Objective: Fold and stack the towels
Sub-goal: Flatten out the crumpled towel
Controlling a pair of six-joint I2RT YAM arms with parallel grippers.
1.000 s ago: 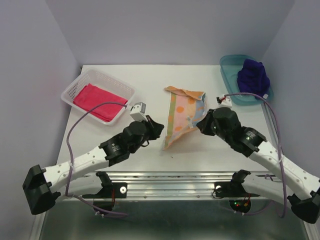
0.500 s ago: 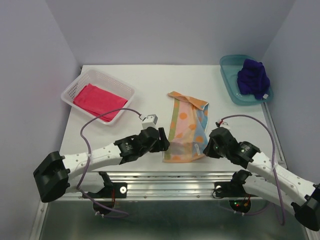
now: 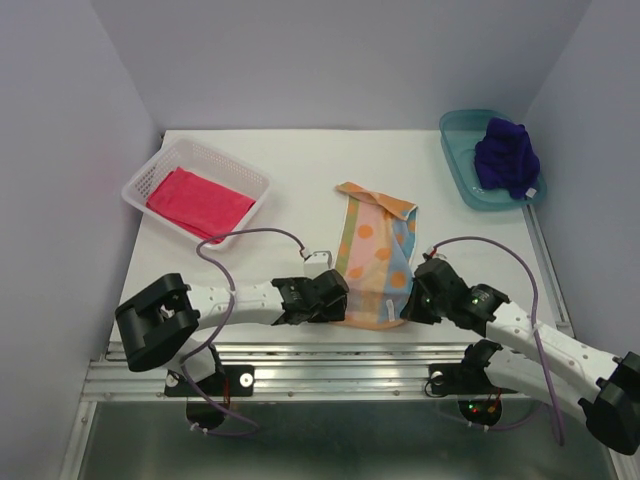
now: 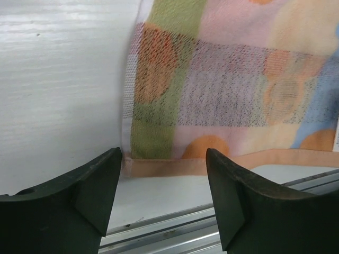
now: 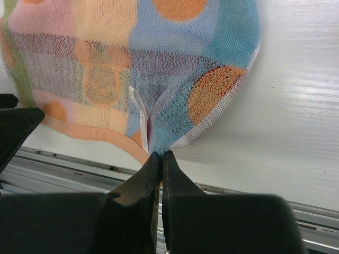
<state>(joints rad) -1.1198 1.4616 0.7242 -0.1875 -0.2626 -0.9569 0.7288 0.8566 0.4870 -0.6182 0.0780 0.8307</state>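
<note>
Both my arms reach low and angle inward toward each other, my left claw (image 4: pixel 164 159) with its fingers spread wide apart, my right claw (image 5: pixel 160 154) pinched tight on the dotted towel's (image 5: pixel 106 79) corner.

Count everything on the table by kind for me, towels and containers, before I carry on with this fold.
Towels: 3 (pink-red towel, polka-dot towel, purple towel)
Baskets: 1 (white basket)
Trays: 1 (teal tray)
Total: 5
</note>
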